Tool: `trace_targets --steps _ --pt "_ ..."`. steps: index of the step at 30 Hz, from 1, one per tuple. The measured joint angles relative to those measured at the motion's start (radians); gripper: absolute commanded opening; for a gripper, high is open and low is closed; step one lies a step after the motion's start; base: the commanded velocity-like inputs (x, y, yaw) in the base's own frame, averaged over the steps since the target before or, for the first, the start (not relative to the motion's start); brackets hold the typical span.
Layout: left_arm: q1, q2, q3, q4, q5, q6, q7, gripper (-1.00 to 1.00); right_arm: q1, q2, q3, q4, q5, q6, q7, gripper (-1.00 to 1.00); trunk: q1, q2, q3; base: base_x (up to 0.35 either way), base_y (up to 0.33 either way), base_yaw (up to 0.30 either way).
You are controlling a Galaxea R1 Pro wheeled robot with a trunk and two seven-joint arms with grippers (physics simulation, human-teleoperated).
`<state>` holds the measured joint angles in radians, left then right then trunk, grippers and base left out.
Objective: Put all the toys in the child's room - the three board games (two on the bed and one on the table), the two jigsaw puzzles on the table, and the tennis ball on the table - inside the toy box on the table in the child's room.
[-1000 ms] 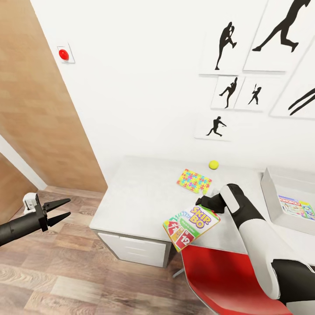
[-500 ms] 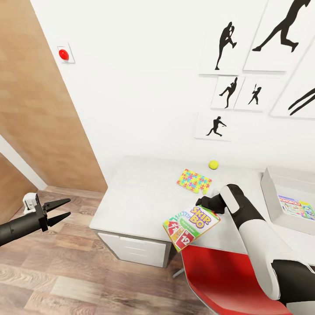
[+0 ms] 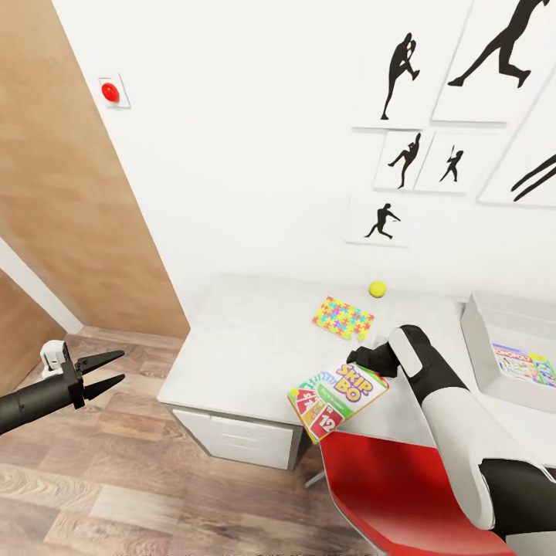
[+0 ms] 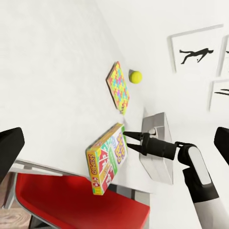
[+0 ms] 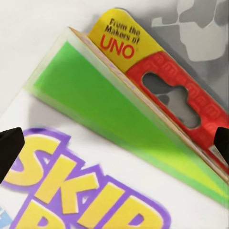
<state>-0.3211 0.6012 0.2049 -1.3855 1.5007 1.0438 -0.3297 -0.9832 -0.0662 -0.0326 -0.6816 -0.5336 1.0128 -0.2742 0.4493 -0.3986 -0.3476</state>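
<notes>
Right gripper [image 3: 361, 360] pinched on the far edge of the Skip-Bo box [image 3: 337, 398], which hangs tilted over the near edge of the table [image 3: 247, 347], above the red chair [image 3: 401, 494]. Left gripper [image 3: 108, 371] idle over the floor, fingers parted, holding nothing. Jigsaw puzzle [image 3: 343, 318] flat on the table, tennis ball [image 3: 377, 289] just beyond it near the wall. Toy box [image 3: 483, 340] at the table's right end holds a Monopoly game [image 3: 525, 364]. Judged status: one game in, Skip-Bo in transit; puzzle and ball left at least.
</notes>
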Motion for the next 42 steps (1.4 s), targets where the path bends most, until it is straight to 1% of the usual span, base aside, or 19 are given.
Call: trace_targets --steps 4,6,13,42 --pt "0.000 0.000 0.000 0.000 0.000 0.000 0.000 1.00 0.001 -0.001 0.000 -0.002 -0.005 -0.003 0.000 1.00 0.000 0.000 -0.006 0.000 -0.096 0.000" --pt "0.000 0.000 0.000 0.000 0.000 0.000 0.000 1.00 0.002 -0.001 0.000 0.003 -0.021 -0.005 0.000 1.00 0.000 0.000 -0.008 0.000 -0.191 0.000" --pt "0.000 0.000 0.000 0.000 0.000 0.000 0.000 1.00 0.002 0.000 0.000 0.003 -0.019 -0.005 0.000 1.00 0.000 0.000 -0.009 0.000 -0.044 0.000" --pt "0.000 0.000 0.001 0.000 0.000 0.000 -0.001 1.00 0.002 0.000 0.001 0.003 -0.018 -0.002 0.000 1.00 0.000 0.000 -0.009 -0.008 0.063 0.000"
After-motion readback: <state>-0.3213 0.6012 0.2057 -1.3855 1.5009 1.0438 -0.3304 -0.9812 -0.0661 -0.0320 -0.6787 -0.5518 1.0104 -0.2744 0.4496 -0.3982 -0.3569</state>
